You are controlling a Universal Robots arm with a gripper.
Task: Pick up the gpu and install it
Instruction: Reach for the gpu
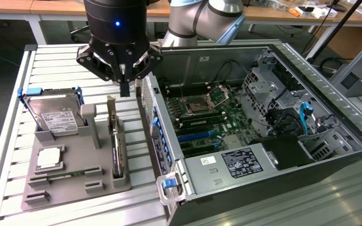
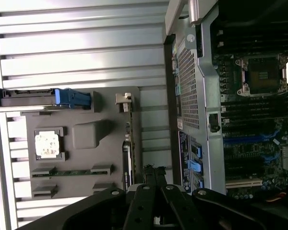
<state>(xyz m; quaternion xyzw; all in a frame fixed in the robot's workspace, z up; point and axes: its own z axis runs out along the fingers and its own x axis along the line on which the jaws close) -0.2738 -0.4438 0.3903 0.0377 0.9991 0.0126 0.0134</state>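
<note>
The gpu [image 1: 113, 141] stands on its thin edge in a slot at the exterior view's right side of the grey holder tray [image 1: 74, 190], silver bracket end at the far end. In the wrist view the gpu [image 2: 128, 143] is a narrow dark strip along the tray [image 2: 86, 134]. My gripper [image 1: 126, 89] hangs above the tray's far end, just beyond and slightly to the right of the card, apart from it. Its fingers [image 2: 153, 175] are pressed together, shut, with nothing between them.
An open computer case [image 1: 348, 136] lies right of the tray, its motherboard [image 1: 206, 117] exposed, its perforated rear wall [image 2: 189, 81] close to the card. On the tray are a blue-framed hard drive [image 1: 52, 115], a processor [image 1: 49, 157] and a green memory stick [image 1: 64, 175].
</note>
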